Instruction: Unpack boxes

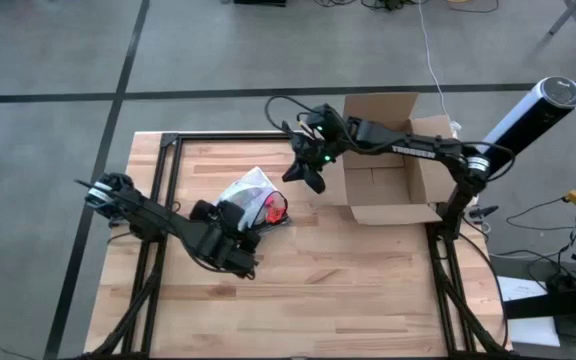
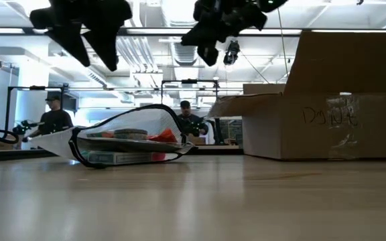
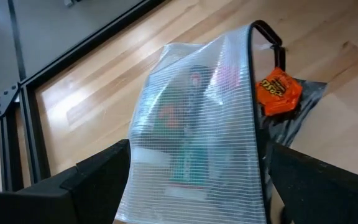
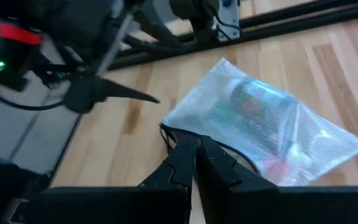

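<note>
Wooden table [image 1: 368, 290], cardboard box [image 1: 383, 180] — mesh pouch [image 1: 248, 195], workshop behind

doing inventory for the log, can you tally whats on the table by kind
cardboard box: 1
mesh zip pouch: 1
orange candy wrapper: 1
total: 3

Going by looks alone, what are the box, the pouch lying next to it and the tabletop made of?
The box: brown corrugated cardboard, matte, with folded flaps and handwriting on one side. The pouch: translucent soft plastic, apparently reinforced with a fine mesh grid, slightly glossy, dark-edged; its contents show through. The tabletop: light wood, seemingly butcher-block, joined strips with visible grain and a smooth sheen.
</note>
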